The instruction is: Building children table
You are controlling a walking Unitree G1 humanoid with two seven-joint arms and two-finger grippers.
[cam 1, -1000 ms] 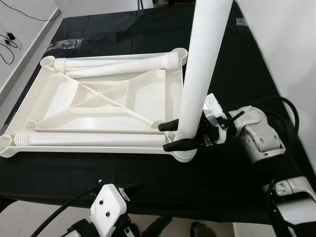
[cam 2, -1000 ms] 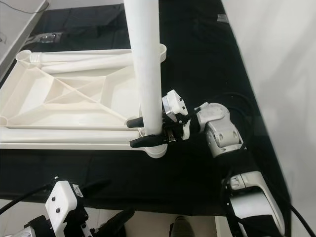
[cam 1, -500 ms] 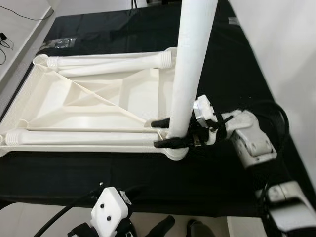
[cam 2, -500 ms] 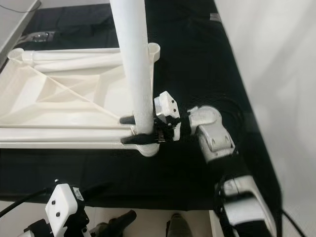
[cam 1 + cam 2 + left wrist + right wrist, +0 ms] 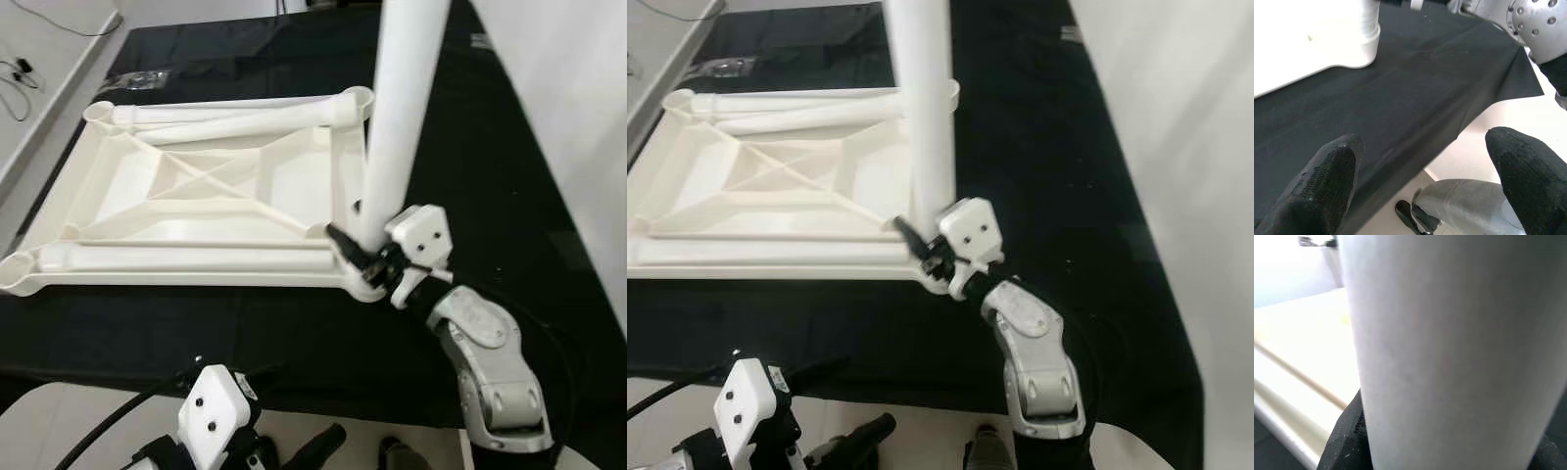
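I've got the right claw (image 5: 361,257) clamped on the upright table leg (image 5: 397,117), low down near its base, right where it meets the near-right corner socket of the inverted tabletop (image 5: 211,201). Grip sits low prob. so I can steer the leg's foot into the socket and keep it vertical; whether it's fully seated I can't tell, the claw hides the joint. In the right wrist cam the leg is a smooth white tube w/ black finger pads on both sides.

The tabletop is white plastic, underside up, w/ diagonal ribs crossing its middle and round sockets at the corners. It lies flat on the black-covered counter (image 5: 490,166). Two spare legs (image 5: 235,116) lie along the tabletop's far edge, ribbed ends visible, and one more leg (image 5: 186,259) lies along its near edge, so three still to fit by my count.

The left claw (image 5: 1420,166) is idle, fingers apart, held at the counter's near edge, short of the tabletop's near corner.

A clear plastic bag (image 5: 137,83) sits beyond the tabletop's far-left corner.
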